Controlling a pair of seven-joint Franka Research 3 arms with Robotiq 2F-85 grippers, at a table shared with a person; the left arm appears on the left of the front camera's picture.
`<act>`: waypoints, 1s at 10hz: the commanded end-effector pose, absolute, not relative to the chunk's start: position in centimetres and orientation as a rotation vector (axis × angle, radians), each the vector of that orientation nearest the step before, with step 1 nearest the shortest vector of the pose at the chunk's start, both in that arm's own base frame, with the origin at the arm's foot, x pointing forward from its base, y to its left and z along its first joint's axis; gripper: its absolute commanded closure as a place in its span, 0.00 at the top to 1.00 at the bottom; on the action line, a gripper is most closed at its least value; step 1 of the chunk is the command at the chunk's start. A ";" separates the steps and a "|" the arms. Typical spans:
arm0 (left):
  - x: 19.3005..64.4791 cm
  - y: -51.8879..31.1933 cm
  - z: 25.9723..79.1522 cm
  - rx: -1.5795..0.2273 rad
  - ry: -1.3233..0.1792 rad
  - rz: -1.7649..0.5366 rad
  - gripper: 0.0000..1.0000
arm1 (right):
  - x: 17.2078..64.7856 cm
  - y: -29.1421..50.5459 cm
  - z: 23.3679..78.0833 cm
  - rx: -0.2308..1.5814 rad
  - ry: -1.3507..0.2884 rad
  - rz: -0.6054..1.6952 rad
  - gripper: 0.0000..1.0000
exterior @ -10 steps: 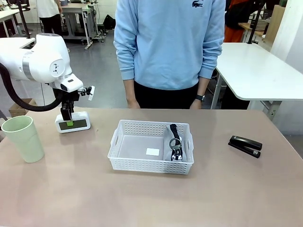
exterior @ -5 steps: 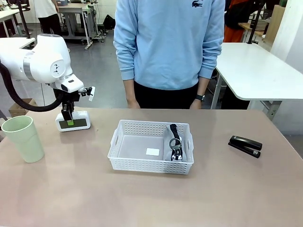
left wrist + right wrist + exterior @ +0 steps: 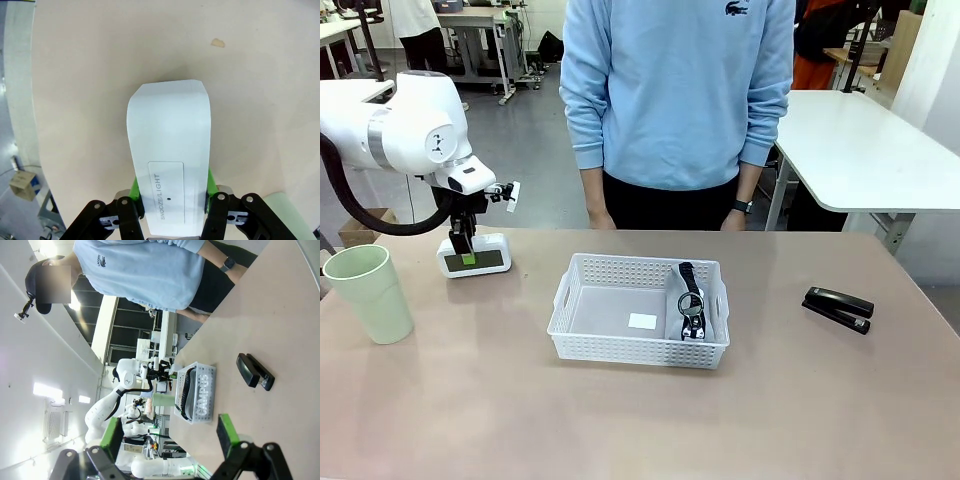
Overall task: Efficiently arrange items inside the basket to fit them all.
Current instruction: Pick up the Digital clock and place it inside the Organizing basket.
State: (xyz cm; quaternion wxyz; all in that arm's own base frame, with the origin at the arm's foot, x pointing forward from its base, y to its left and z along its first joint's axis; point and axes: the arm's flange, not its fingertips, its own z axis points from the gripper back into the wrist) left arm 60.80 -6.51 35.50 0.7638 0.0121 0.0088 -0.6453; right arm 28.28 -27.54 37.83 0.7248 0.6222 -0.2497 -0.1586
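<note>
Barely started: grey case point(image 3: 691, 300) in basket point(image 3: 638, 350); left end effector point(image 3: 466, 256) clenched on white clock point(image 3: 492, 262), cup point(image 3: 370, 292) near it, stapler point(image 3: 838, 308) far beyond basket; right end effector point(image 3: 168, 434) released.

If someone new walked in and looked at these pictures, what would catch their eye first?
Probably the left pincer clamped on the white block at the table's far left, near the pale green cup. Next, the white basket mid-table, a grey zip case standing along its right wall, and the black stapler off to the right.
</note>
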 end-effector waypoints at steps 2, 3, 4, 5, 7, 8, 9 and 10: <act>55.9 -6.0 44.5 -0.090 0.002 -1.448 0.00 | 28.0 -27.4 38.3 1.376 -0.534 -0.349 1.00; 52.8 -6.2 47.8 -0.106 -0.006 -1.407 0.00 | 28.0 -27.4 38.3 1.376 -0.534 -0.349 1.00; 48.9 -6.3 49.9 -0.062 -0.033 -1.461 0.00 | 28.0 -27.4 38.3 1.376 -0.534 -0.349 1.00; 46.1 -5.8 50.5 -0.020 -0.075 -1.471 0.00 | 28.0 -27.4 38.3 1.376 -0.534 -0.349 1.00; 43.0 -3.8 50.4 -0.029 -0.159 -1.454 0.00 | 28.0 -27.4 38.3 1.376 -0.534 -0.349 1.00; 43.3 -2.0 50.5 -0.112 -0.180 -1.421 0.12 | 28.0 -27.4 38.3 1.376 -0.534 -0.349 1.00; 43.9 -5.3 52.4 -0.018 -0.085 -1.442 0.12 | 28.0 -27.4 38.3 1.376 -0.534 -0.349 1.00; 43.9 -5.3 52.4 -0.018 -0.085 -1.442 0.12 | 28.0 -27.4 38.3 1.376 -0.534 -0.349 1.00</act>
